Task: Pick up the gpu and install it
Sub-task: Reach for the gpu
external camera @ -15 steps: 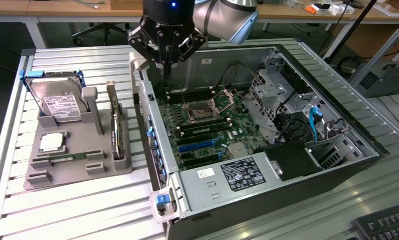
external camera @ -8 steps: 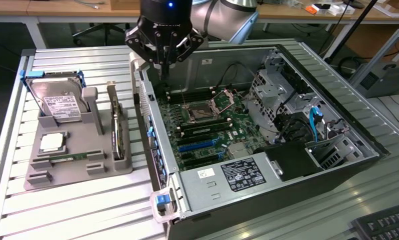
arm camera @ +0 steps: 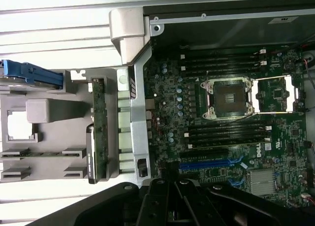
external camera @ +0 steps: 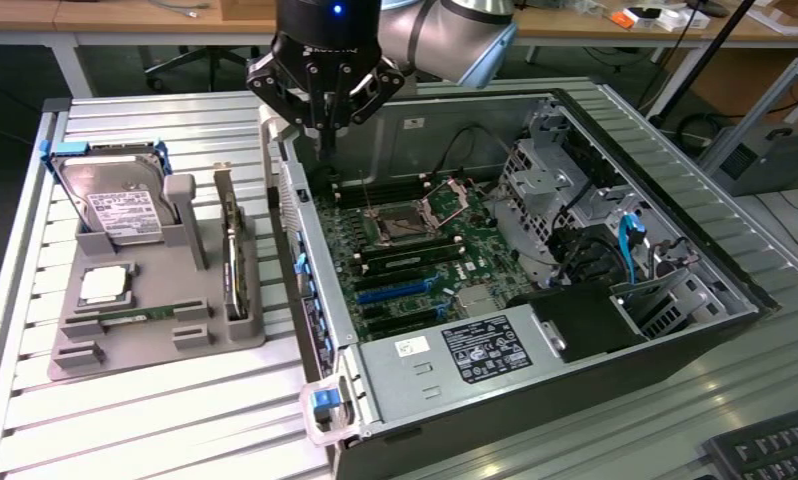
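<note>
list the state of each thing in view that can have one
computer case, side open
tool, shut, empty, over the case's edge
gpu, on edge in the grey holder, untouched
hard drive, upright in the holder
cpu socket, cover flipped open

A robotics lab: workbenches (external camera: 119,18), robot arm (external camera: 446,35), opened computer tower (external camera: 302,240).

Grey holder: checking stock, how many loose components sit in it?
4: boxy silver hard drive at its far end, square silver processor nearer, narrow green memory stick nearest, long dark gpu card upright along one edge. None looks hidden.
</note>
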Robot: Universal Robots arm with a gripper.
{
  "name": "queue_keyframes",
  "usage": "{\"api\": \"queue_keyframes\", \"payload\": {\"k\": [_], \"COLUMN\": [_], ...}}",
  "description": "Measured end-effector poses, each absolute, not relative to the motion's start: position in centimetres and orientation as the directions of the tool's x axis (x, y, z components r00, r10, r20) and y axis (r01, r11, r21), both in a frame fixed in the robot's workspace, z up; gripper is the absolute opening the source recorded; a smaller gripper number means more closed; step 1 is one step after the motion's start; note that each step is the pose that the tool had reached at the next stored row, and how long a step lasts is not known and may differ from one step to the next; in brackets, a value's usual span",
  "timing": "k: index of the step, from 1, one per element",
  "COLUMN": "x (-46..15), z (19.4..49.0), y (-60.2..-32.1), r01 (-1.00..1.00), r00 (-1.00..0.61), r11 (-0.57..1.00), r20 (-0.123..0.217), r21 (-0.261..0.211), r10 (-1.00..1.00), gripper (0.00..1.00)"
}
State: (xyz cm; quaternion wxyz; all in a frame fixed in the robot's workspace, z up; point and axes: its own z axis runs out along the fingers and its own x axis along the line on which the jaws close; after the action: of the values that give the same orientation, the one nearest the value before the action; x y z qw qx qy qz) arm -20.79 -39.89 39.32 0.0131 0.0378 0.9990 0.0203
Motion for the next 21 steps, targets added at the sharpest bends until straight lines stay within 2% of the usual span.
{"api": "queue_keyframes", "payload": {"k": [21], "x": [-21.75], "z": [39.32], "y": [-39.89], "r01": [0.075], "r00": [-0.997], "r11": [0.996], "r20": [-0.025], "r21": [0.041], "r10": [0.076], "gripper": [0.11]}}
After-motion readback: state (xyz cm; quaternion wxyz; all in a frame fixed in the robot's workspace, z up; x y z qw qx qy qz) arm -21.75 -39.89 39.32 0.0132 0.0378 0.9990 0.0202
